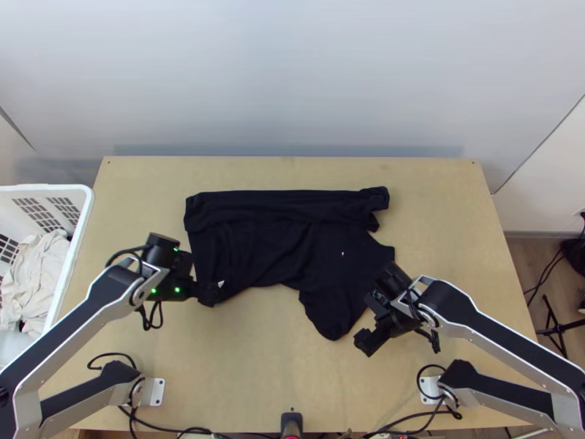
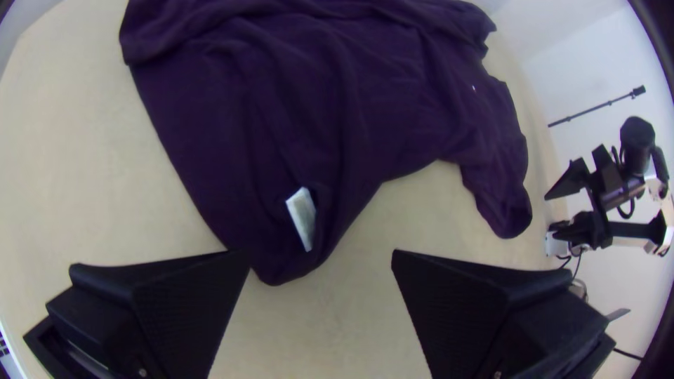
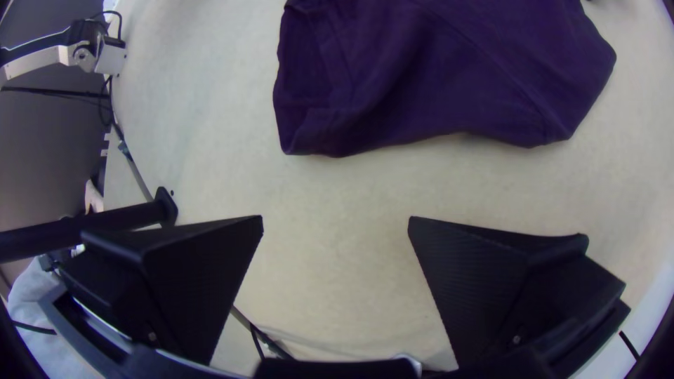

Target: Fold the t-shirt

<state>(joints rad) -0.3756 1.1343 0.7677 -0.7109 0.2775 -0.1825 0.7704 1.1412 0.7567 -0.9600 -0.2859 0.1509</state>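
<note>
In the top view my left gripper (image 1: 202,284) is at the dark t-shirt's (image 1: 270,241) near left corner, and my right gripper (image 1: 363,322) is just beside its near right part. The shirt lies wrinkled, its far edge turned over in a long strip, with one sleeve toward the near side. From the left wrist, the left gripper (image 2: 321,254) is open; the shirt's (image 2: 267,112) corner, with a white label (image 2: 302,217), lies by one fingertip. The right wrist view has the right gripper (image 3: 335,217) open over bare wood, apart from the shirt (image 3: 449,84).
A white basket (image 1: 79,241) holding pale cloth (image 1: 36,274) stands at the table's left side. Bare wood (image 1: 248,351) lies along the near side of the table (image 1: 439,212). Cables (image 1: 175,428) run along the near edge, around a small dark post (image 1: 291,422).
</note>
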